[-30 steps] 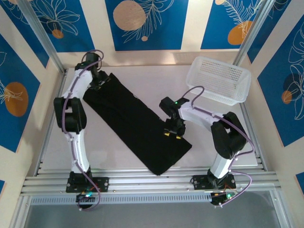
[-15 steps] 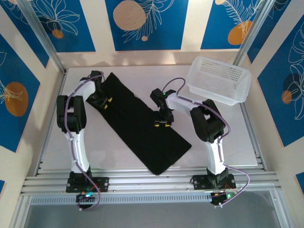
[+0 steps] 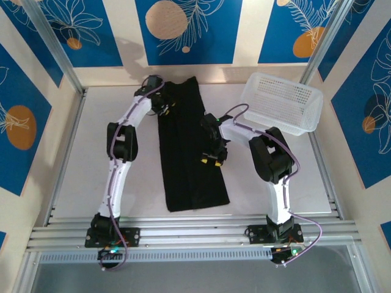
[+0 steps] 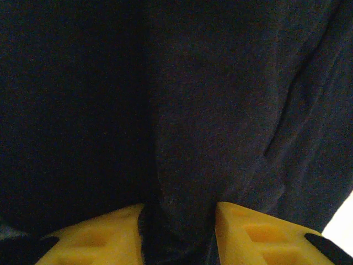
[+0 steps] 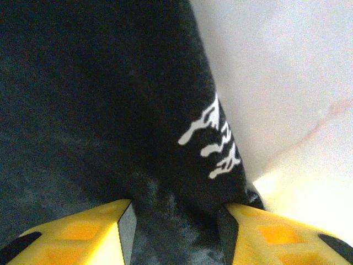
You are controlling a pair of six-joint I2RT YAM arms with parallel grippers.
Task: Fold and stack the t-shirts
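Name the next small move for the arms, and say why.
Probably the left gripper should leave the far end and move to the near hem: the t-shirt lies as a long narrow strip, both grippers part open over the cloth, right gripper at its mid-length edge.

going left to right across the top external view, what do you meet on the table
left arm → black t-shirt → white basket
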